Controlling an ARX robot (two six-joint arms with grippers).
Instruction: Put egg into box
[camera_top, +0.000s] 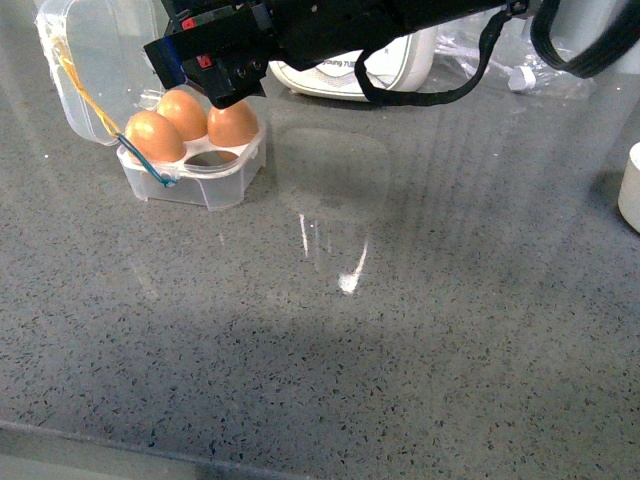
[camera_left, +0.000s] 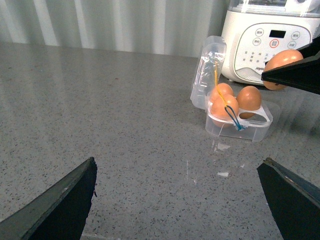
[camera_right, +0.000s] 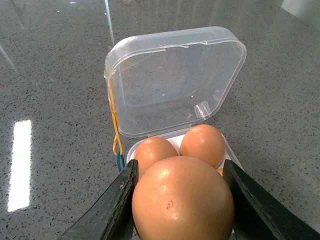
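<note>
The egg (camera_right: 182, 200) is pinched in the right claw (camera_right: 180, 172), held over the clear egg box (camera_top: 215, 188); the one empty slot (camera_top: 210, 157) is seen at 6 o'clock from the claw, close by

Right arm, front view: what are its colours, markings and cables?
The right arm is black and boxy, with small red and blue marks near the right gripper and a black cable looping under it. Its jaws are flat and black.
</note>
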